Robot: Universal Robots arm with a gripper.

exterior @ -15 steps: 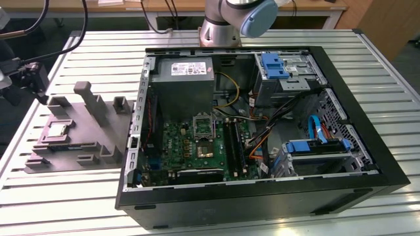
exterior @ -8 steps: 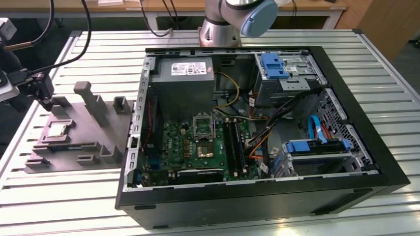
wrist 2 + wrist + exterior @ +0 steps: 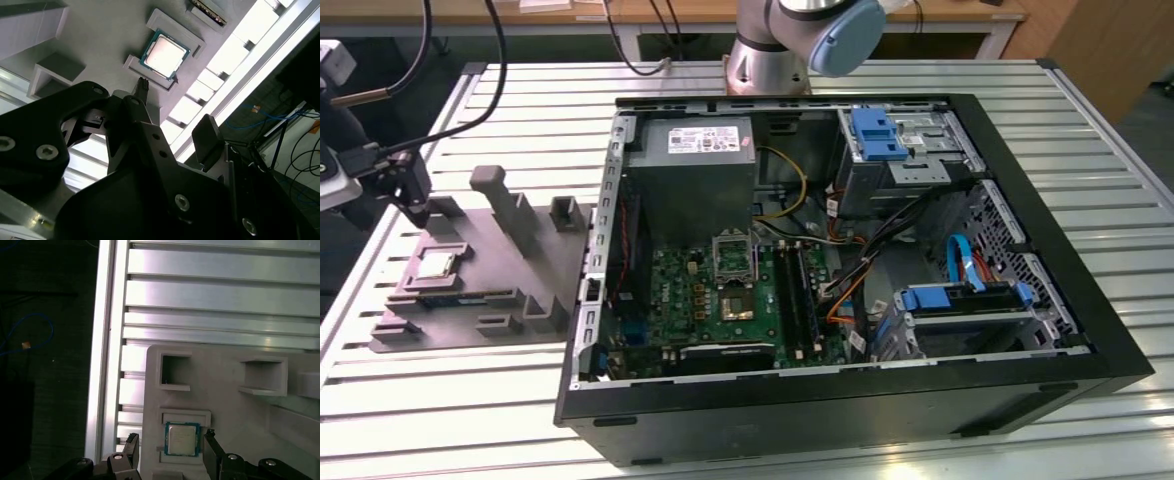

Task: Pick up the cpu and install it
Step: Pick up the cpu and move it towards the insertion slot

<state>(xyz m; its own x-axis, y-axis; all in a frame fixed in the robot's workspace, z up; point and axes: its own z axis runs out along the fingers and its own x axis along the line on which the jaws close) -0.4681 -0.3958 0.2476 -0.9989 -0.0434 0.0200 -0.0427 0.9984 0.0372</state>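
Observation:
The cpu, a small square chip with a pale silvery top, lies flat in a shallow recess of the grey moulded tray at the exterior view's left. In both wrist views the cpu rests in its pocket with nothing touching it. My gripper hangs just above the tray, close over the cpu. Its fingers stand open, one on each side of the chip's width, and hold nothing. The silvery socket frame sits on the green motherboard inside the case.
An open black computer case with a power supply, cables and blue drive brackets lies on the slatted aluminium table. The tray carries upright grey posts near the gripper. The table's edge runs close beside the tray.

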